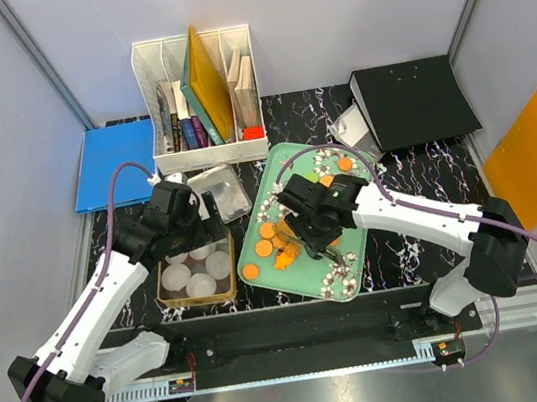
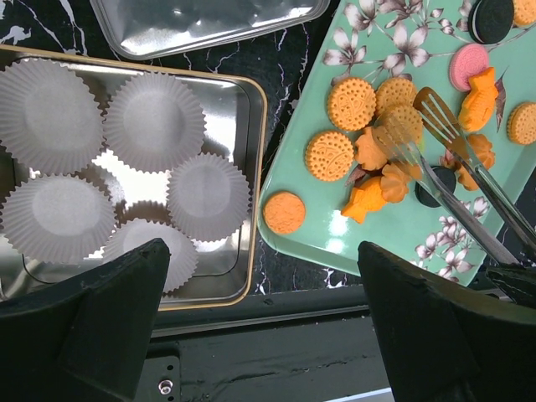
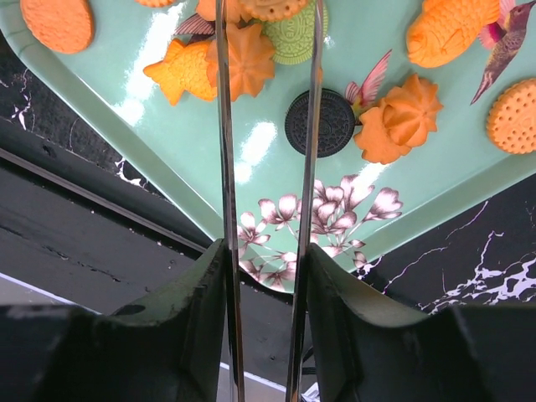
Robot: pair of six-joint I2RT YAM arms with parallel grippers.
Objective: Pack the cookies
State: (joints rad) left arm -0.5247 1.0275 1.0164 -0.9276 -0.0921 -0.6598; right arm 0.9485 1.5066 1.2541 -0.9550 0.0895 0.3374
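The cookies (image 1: 272,238) lie on a mint-green flowered tray (image 1: 277,174): mostly orange discs (image 2: 328,155), a pink one (image 2: 469,65), black ones (image 3: 320,123) and a green one (image 3: 295,38). My right gripper (image 1: 316,236) (image 3: 264,285) is shut on metal tongs (image 3: 223,167), whose tips (image 2: 419,126) rest among the orange cookies mid-tray. My left gripper (image 1: 199,240) (image 2: 264,335) is open and empty, above the right side of a gold-rimmed tin (image 2: 255,167) holding several white pleated paper cups (image 2: 155,121). The cups look empty.
The tin's silver lid (image 1: 216,191) lies behind the tin. A white organiser with books (image 1: 198,100) stands at the back, a blue folder (image 1: 113,163) to its left, a black binder (image 1: 413,101) at back right and an orange folder (image 1: 536,166) at far right.
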